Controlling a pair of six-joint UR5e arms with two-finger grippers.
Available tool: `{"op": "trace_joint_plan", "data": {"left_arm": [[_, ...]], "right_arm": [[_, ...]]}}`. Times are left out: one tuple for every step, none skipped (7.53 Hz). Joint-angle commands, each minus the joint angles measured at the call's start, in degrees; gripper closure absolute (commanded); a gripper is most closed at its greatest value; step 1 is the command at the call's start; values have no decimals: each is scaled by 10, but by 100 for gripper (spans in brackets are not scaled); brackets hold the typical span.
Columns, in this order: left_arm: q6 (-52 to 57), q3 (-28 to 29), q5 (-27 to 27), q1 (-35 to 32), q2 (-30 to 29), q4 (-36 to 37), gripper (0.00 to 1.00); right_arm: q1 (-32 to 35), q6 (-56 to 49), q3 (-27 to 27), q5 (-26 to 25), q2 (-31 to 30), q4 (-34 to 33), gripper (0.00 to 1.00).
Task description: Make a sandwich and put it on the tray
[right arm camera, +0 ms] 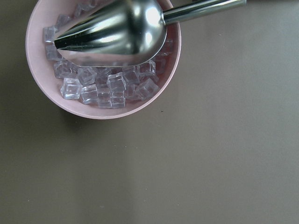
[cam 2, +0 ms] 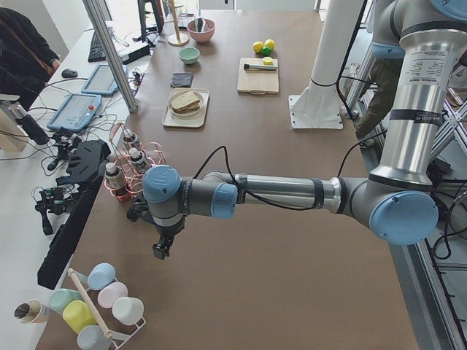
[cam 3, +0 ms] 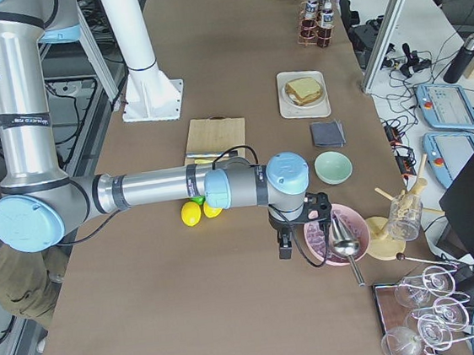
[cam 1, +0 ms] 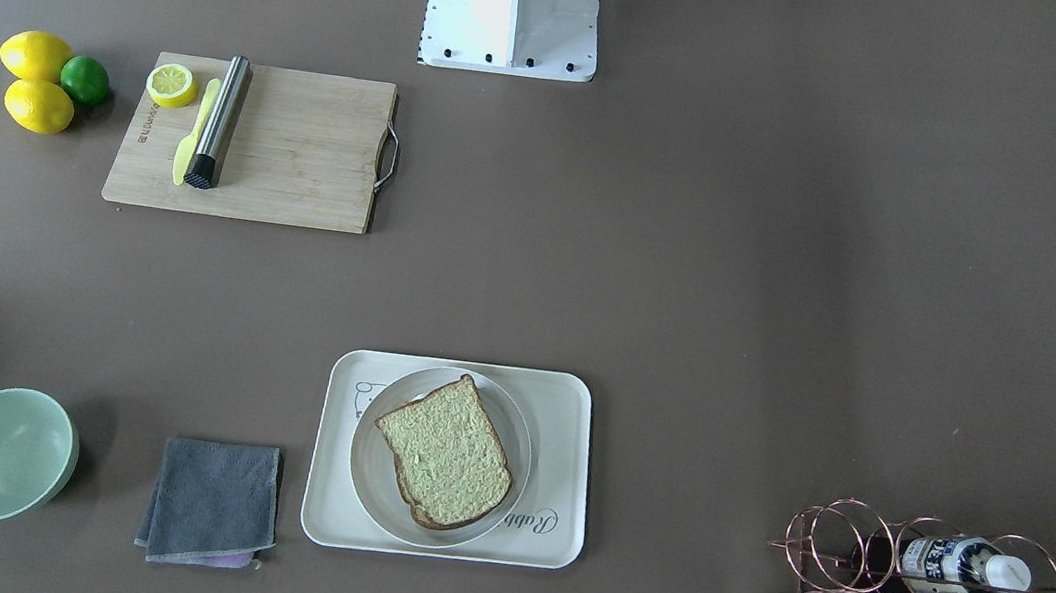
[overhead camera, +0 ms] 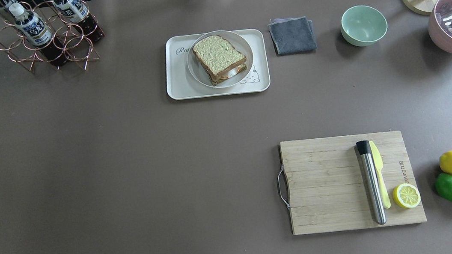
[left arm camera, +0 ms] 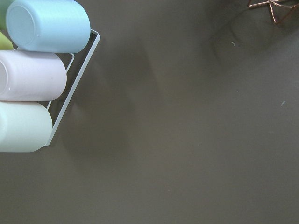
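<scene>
The sandwich (cam 1: 446,453) lies on a round light-grey plate (cam 1: 372,485) that sits on the cream-white tray (cam 1: 562,442). In the overhead view the sandwich (overhead camera: 217,55) shows two bread slices with white egg at the near edge, on the plate (overhead camera: 244,45) on the tray (overhead camera: 179,79). My left gripper (cam 2: 162,248) hangs over bare table at the far left end, next to the cup rack. My right gripper (cam 3: 285,244) hangs at the far right end beside the pink ice bowl. Both are far from the tray, and I cannot tell whether they are open or shut.
A wooden cutting board (overhead camera: 328,183) carries a steel rod, a yellow knife and a lemon half. Lemons and a lime (overhead camera: 449,186) lie beside it. Also here are a grey cloth (overhead camera: 292,35), a green bowl (overhead camera: 363,25), a bottle rack (overhead camera: 46,32), a pink ice bowl with scoop (right arm camera: 103,70) and pastel cups (left arm camera: 32,74).
</scene>
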Motion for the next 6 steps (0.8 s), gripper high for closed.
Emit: {"op": "trace_joint_plan", "data": {"left_arm": [[-11, -10, -1, 2, 1, 9, 2], [-11, -10, -1, 2, 0, 9, 2], [-11, -10, 0, 2, 0, 9, 2], [-11, -10, 0, 2, -1, 9, 2], [-11, -10, 0, 2, -1, 9, 2], [-11, -9, 0, 2, -1, 9, 2]], "right_arm": [[0, 1, 0, -1, -1, 0, 0], [0, 0, -1, -3, 0, 1, 0], [0, 0, -2, -3, -1, 1, 0], [0, 0, -2, -3, -1, 1, 0], [0, 0, -2, -4, -1, 0, 0], [0, -1, -2, -5, -1, 0, 0]]}}
